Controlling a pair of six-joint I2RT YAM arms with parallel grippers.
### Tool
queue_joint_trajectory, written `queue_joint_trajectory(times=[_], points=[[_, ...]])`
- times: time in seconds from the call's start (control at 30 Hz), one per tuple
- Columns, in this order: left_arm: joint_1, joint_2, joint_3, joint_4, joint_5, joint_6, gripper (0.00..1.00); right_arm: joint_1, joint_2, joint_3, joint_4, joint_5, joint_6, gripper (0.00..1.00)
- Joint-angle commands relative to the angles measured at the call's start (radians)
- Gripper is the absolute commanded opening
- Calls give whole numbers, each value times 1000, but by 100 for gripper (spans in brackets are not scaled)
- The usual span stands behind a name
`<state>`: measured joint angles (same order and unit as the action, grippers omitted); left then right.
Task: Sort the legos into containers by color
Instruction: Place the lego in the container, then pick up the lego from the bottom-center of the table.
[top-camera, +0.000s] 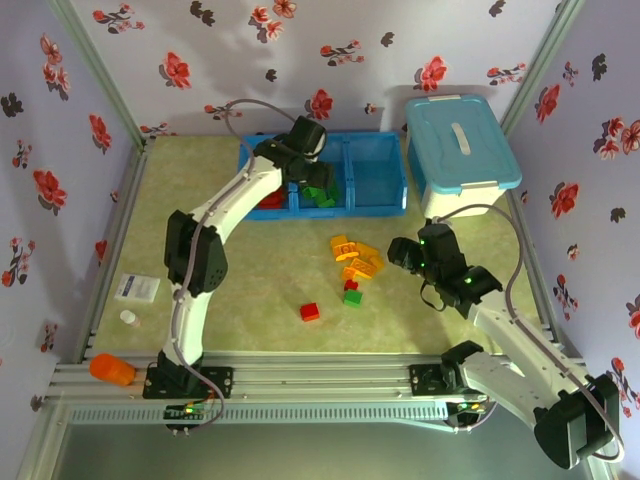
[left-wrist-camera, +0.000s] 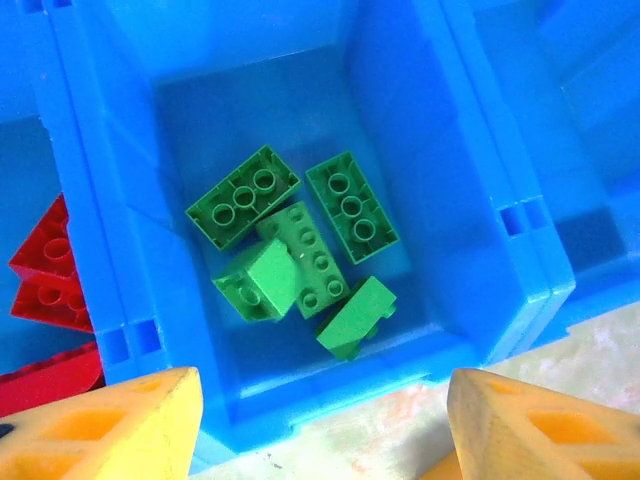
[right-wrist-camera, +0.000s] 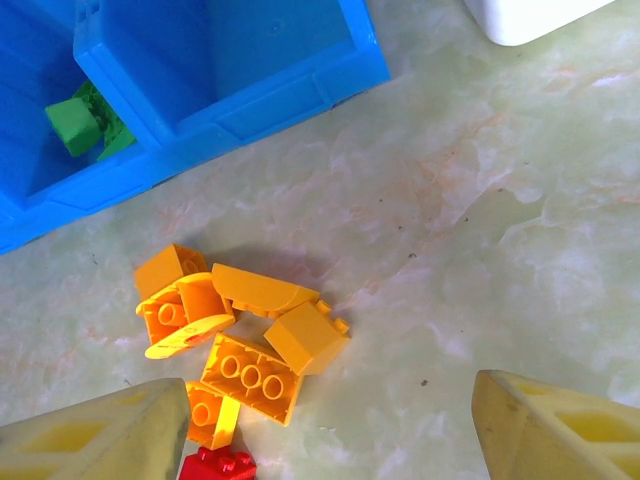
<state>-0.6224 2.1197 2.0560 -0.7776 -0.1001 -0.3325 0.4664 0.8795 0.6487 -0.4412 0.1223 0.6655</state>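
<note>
The blue tray (top-camera: 378, 205) lies at the back of the table. Its middle compartment (left-wrist-camera: 420, 130) holds several green legos (left-wrist-camera: 300, 250); red legos (left-wrist-camera: 45, 270) lie in the left compartment, and the right one looks bare. My left gripper (left-wrist-camera: 325, 430) hovers open over the middle compartment's near wall, nothing between its fingers. A pile of yellow-orange legos (right-wrist-camera: 240, 335) lies on the table with a red lego (right-wrist-camera: 215, 466) beside it. My right gripper (right-wrist-camera: 330, 430) is open just above and right of that pile. A green lego (top-camera: 353, 298) and another red lego (top-camera: 310, 312) lie nearer the front.
A white bin with a light-blue lid (top-camera: 460, 150) stands at the back right next to the tray. At the front left lie a small white packet (top-camera: 136, 288), a tiny white item (top-camera: 129, 318) and an orange object (top-camera: 112, 370) on the rail.
</note>
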Motion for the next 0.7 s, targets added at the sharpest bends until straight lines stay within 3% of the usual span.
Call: queue_joint_trajectory(times=[0.0,0.33,0.67], points=[[-12,-111,-45,16,7,25,66,-6,-6,-23,17,-41,6,75],[-43,-409,-374,187,15,15,64,24,0,-29,1,-116,11,74],[-41,-696,-772,340,23,-60,64,221,68,-40,-21,-21,112,73]])
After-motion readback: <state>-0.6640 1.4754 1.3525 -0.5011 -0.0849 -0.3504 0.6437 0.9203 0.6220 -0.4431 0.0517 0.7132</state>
